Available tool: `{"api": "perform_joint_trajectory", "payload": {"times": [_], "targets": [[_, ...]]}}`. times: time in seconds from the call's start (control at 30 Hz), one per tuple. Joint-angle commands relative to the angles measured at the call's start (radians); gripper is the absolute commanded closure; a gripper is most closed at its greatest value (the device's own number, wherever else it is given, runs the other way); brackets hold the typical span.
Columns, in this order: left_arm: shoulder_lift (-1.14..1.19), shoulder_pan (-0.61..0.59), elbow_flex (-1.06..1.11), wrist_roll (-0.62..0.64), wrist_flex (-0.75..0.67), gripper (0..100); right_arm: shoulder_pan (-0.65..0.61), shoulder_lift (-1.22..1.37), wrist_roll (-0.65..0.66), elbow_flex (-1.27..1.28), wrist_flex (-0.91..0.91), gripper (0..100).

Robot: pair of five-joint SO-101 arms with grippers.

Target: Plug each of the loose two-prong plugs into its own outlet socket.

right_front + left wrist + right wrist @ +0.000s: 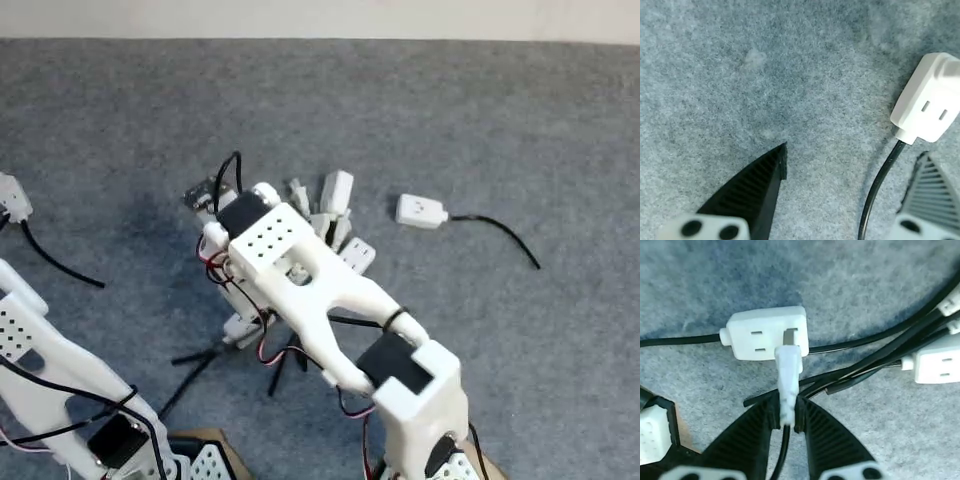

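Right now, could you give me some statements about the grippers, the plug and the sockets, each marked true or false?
1. The right gripper is shut on a white plug. True.
2. The left gripper grips a socket. False: it is open and holds nothing; a white socket lies beside one finger.
3. The plug's front end is at an outlet block. True.
4. Everything lies on bare wood. False: it lies on gray carpet.
5. A lone socket lies apart from both arms. True.

Robotics lab bench, grey carpet-like mat (520, 120), white printed arms (330, 290), exposed wires (262, 345); pale wall (300, 18) behind
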Motion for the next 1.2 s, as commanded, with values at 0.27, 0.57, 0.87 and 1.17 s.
{"api": "perform_joint_trajectory", "payload": {"times": [0.27, 0.57, 0.87, 1.17], "targets": [[-0.013, -0.012, -0.044, -0.011, 0.006, 62, 0.008, 0.015, -0.005, -0.14, 0.105, 99.4], [-0.015, -0.045, -0.044, -0.046, 0.006, 62, 0.203, -0.107, 0.146, -0.139, -0.013, 99.4], [-0.031, -0.035, -0.176, -0.06, 0.183, 62, 0.237, -0.743, 0.319, 0.122, -0.084, 99.4], [-0.073, 0.01, -0.085, -0.052, 0.204, 62, 0.424, -1.349, 0.503, 1.363, -0.63, 99.4]]}}
